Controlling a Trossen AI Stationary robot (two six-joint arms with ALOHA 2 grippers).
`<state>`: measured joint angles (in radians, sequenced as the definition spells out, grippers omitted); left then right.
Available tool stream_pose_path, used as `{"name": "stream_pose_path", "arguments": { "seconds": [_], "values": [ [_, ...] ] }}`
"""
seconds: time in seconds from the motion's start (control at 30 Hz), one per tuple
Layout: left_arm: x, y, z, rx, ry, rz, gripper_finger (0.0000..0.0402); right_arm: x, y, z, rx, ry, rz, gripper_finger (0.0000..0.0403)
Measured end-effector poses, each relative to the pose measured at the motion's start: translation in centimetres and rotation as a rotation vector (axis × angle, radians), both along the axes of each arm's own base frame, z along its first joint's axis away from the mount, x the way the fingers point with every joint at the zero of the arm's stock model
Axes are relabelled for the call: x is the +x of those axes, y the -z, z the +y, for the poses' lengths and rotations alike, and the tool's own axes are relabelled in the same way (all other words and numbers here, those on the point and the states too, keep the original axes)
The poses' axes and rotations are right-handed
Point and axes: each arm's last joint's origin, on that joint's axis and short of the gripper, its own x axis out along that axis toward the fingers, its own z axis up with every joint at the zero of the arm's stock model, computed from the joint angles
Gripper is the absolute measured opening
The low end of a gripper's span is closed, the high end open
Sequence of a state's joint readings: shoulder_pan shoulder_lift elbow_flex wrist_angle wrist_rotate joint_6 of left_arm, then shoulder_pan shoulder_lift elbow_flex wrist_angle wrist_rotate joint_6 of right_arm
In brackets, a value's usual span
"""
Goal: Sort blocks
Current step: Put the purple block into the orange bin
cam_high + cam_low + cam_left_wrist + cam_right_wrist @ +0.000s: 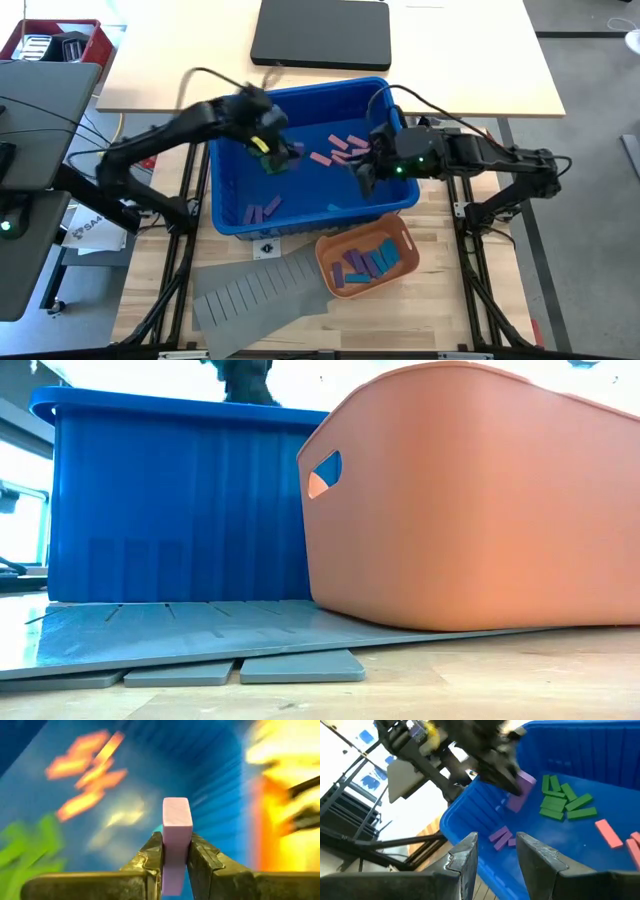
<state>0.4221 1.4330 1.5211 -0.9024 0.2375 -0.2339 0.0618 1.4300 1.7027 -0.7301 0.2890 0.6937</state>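
- You have a purple block clamped upright in the left gripper, over the blue bin's left half.
- Green blocks lie just beside it; pink ones sit mid-bin.
- Your right gripper hangs over the bin's right side, fingers apart, empty.
- The orange tray holds sorted blocks.

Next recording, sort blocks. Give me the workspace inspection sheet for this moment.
Surface: wooden table, grey slotted divider sheet at the front.
Job's things: green, pink and purple blocks in the blue bin; blue and purple ones in the orange tray.
Clutter: nothing seen.
Grippers: left gripper shut on a purple block over the bin; right gripper open, empty, at the bin's right side.
Cables: black leads over the bin rim.
Surroundings: dark closed laptop, red crate.
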Motion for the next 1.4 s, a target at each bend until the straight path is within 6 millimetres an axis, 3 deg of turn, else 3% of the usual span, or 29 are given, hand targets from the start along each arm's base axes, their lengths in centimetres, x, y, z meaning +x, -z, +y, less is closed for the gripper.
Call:
{"name": "stream_pose_path", "arguments": {
  "seconds": [0.17,0.33,0.5,0.73,0.97,1.1,1.33,1.4],
  "values": [
    [-0.9,-5.4,-1.0,-0.025,0.104,-0.453,0.0044,1.1,0.6,-1.3,-0.024,-0.011,0.019,0.0135],
    [-0.6,-7.9,-1.1,-0.077,0.141,-0.687,0.0044,3.7,1.2,-2.4,-0.031,-0.103,-0.052,0.0179],
    [-0.1,-8.0,-1.4,-0.107,0.14,-0.712,0.0044,5.1,1.1,-3.5,-0.103,-0.115,-0.121,0.0225],
    [0.2,-8.0,-2.0,-0.116,0.152,-0.715,0.0044,5.2,0.6,-4.5,-0.181,-0.156,-0.16,0.0222],
    [0.8,-7.5,-2.5,-0.134,0.166,-0.692,0.0048,5.6,-0.4,-4.5,-0.246,-0.233,-0.274,0.0193],
    [1.2,-7.3,-2.9,-0.141,0.178,-0.687,0.0049,6.1,0.0,-4.6,-0.232,-0.239,-0.268,0.0174],
    [1.3,-7.3,-3.2,-0.137,0.177,-0.681,0.005,6.5,0.5,-4.3,-0.212,-0.256,-0.247,0.0091],
    [1.3,-7.3,-3.2,-0.134,0.176,-0.682,0.0051,6.5,0.5,-4.3,-0.206,-0.249,-0.251,0.009]
  ]
}}
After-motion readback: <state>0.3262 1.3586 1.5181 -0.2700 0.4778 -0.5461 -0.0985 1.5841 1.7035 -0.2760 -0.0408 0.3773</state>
